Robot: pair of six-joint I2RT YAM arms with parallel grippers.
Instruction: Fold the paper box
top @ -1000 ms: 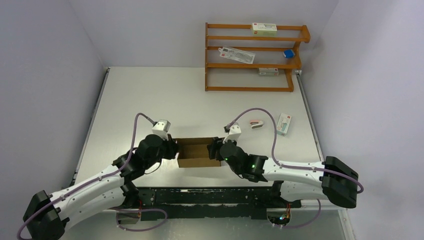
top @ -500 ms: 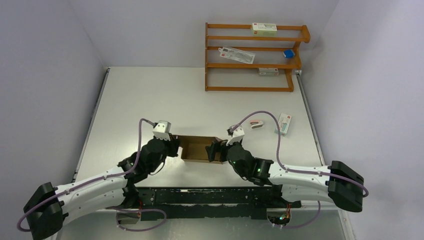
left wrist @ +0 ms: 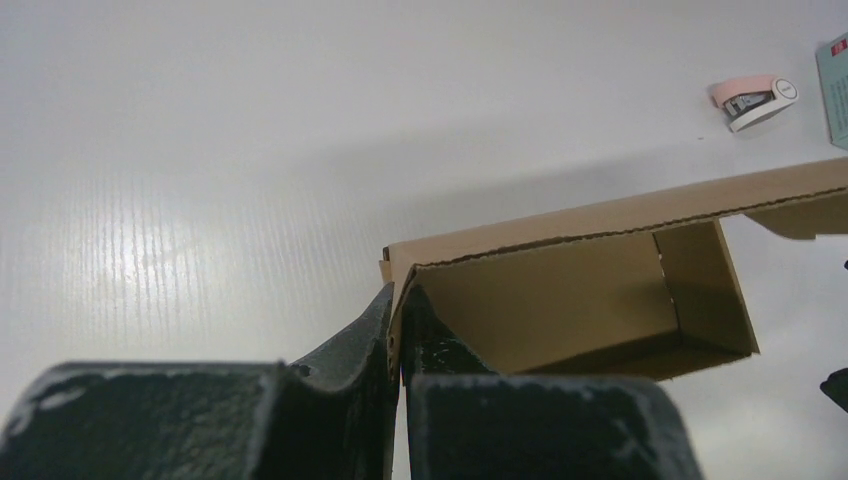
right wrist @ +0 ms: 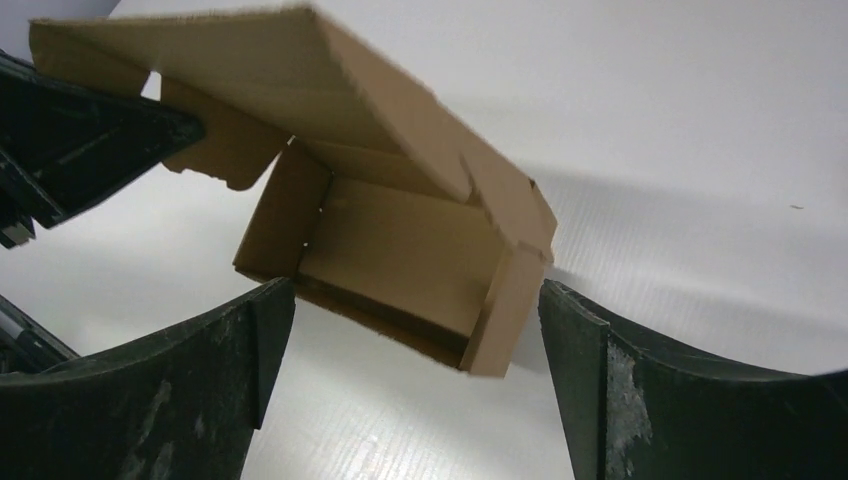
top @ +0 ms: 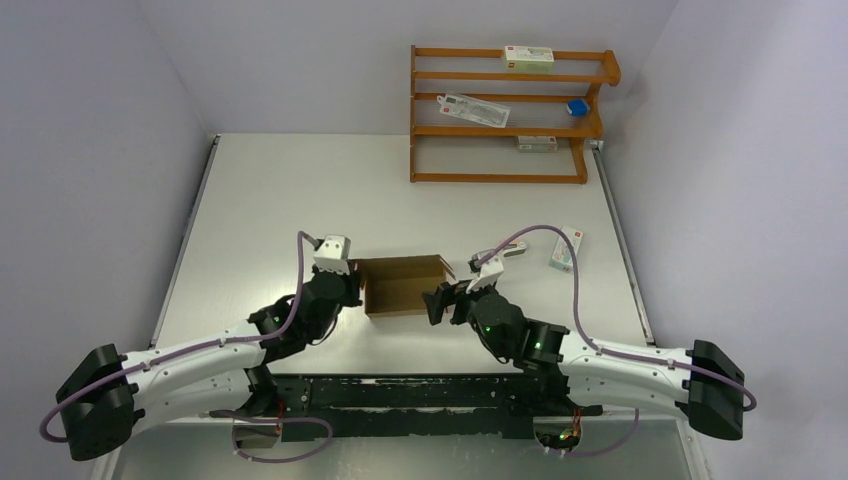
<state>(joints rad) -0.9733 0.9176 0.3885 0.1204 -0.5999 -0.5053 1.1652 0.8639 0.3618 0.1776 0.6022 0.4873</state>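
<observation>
Paper box — matt brown cardboard; table — smooth, faintly glossy white.

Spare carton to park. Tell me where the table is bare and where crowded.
Bare: the wide stretch of table behind the paper box, left of the wooden shelf. Crowded: around the box, where the left gripper grips its end and the right gripper stands open beside it; also the right side, by the white carton.

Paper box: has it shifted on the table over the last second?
Yes. The paper box has shifted away from the arm bases, toward the wooden shelf, pinched by the left gripper.
</observation>
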